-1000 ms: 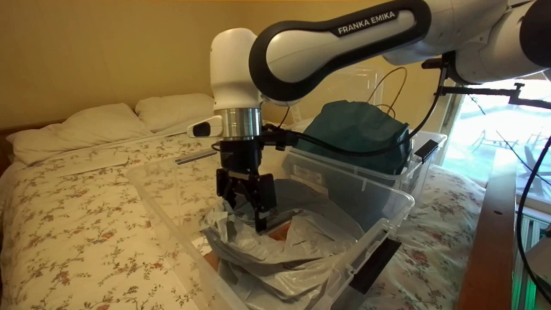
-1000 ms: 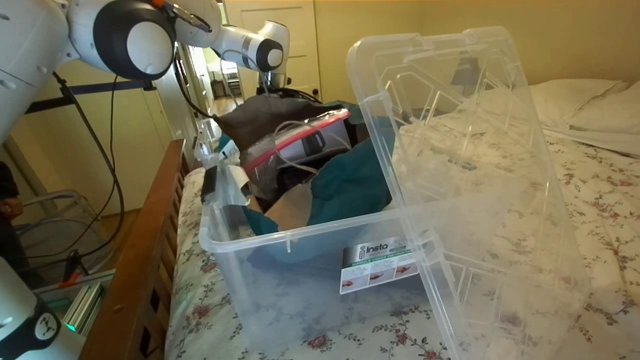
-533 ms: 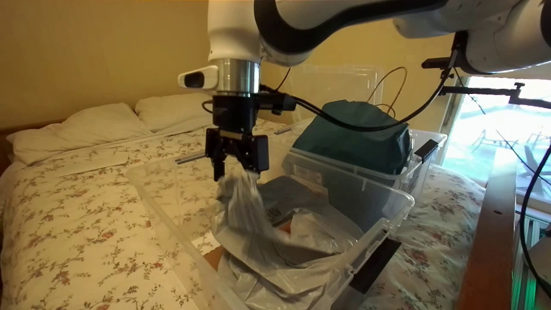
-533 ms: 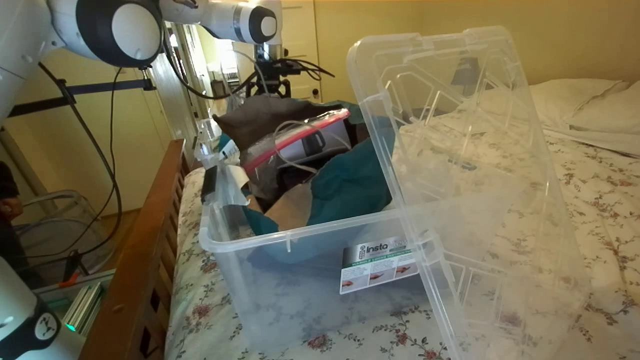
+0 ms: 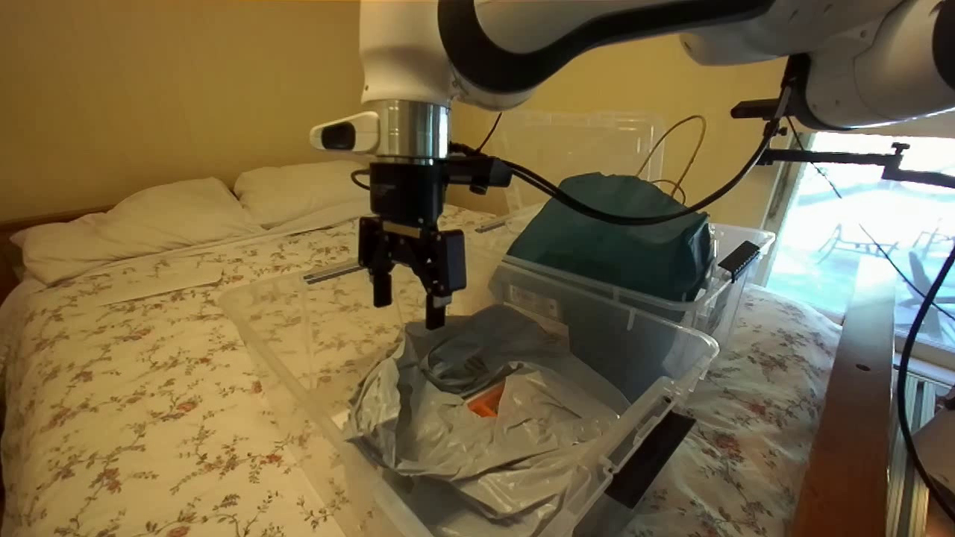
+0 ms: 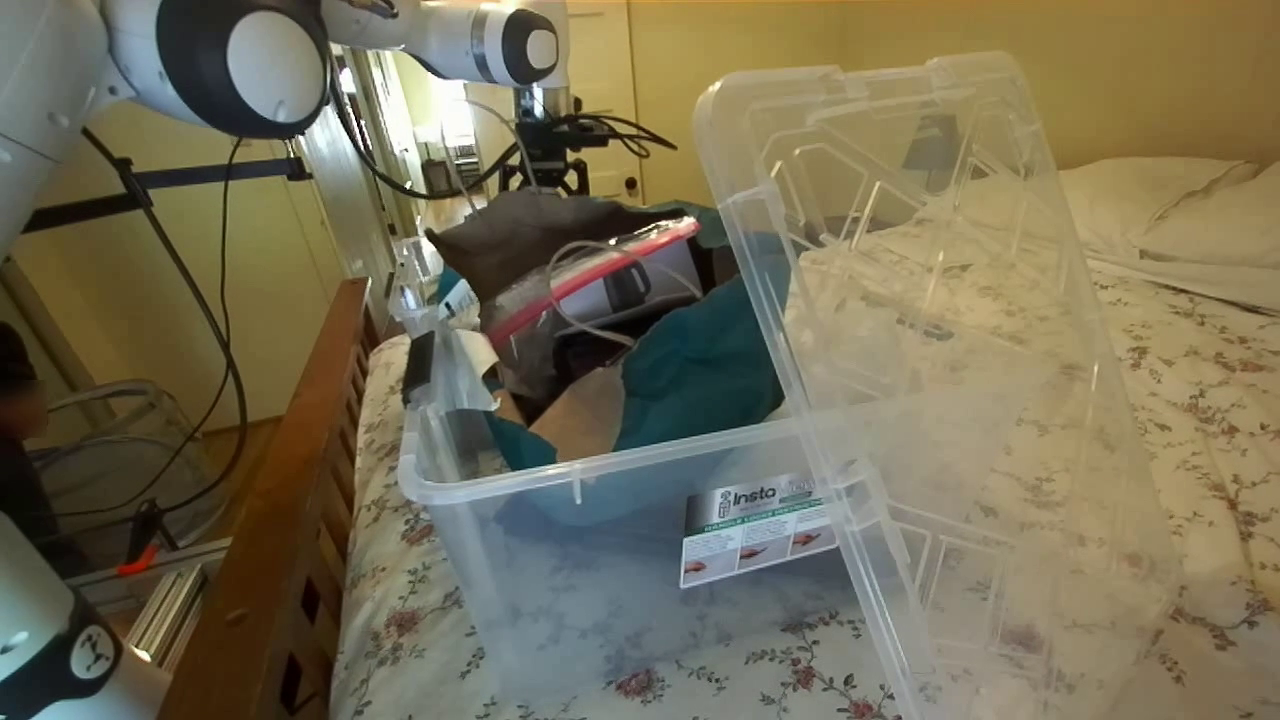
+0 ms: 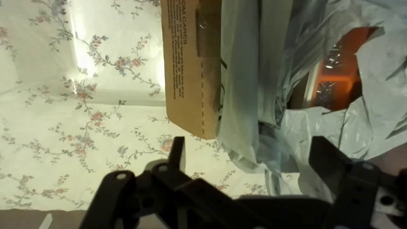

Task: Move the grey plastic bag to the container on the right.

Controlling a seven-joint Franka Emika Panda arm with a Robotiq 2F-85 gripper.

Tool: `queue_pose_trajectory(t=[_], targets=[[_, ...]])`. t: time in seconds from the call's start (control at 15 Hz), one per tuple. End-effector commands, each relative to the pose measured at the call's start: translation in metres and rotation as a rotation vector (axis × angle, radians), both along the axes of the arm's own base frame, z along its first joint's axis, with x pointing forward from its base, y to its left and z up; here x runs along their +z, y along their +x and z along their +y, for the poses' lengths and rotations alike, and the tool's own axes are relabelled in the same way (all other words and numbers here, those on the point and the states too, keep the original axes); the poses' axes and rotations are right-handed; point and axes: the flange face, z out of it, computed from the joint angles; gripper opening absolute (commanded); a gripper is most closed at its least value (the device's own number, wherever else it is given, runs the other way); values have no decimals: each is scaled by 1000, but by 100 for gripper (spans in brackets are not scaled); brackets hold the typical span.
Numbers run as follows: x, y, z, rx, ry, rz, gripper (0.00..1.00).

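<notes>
The bag (image 5: 448, 441) is lying in the left tub (image 5: 643, 418); the gripper (image 5: 408, 309) is hanging above it, spread wide and holding nothing. Grasping, lifting and carrying it, presumably to the right tub (image 6: 600, 600), are all seemingly remaining.
</notes>
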Motion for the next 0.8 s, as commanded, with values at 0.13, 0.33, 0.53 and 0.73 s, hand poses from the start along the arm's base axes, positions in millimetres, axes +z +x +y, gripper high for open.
queue_pose_trajectory(t=[0.13,0.33,0.53,0.73], targets=[[-57,7,4,61,-75,82,100],[-73,-1,2,107,-125,135,100],[-87,-6,4,110,-151,179,74],[-89,-4,9,101,-139,175,53]])
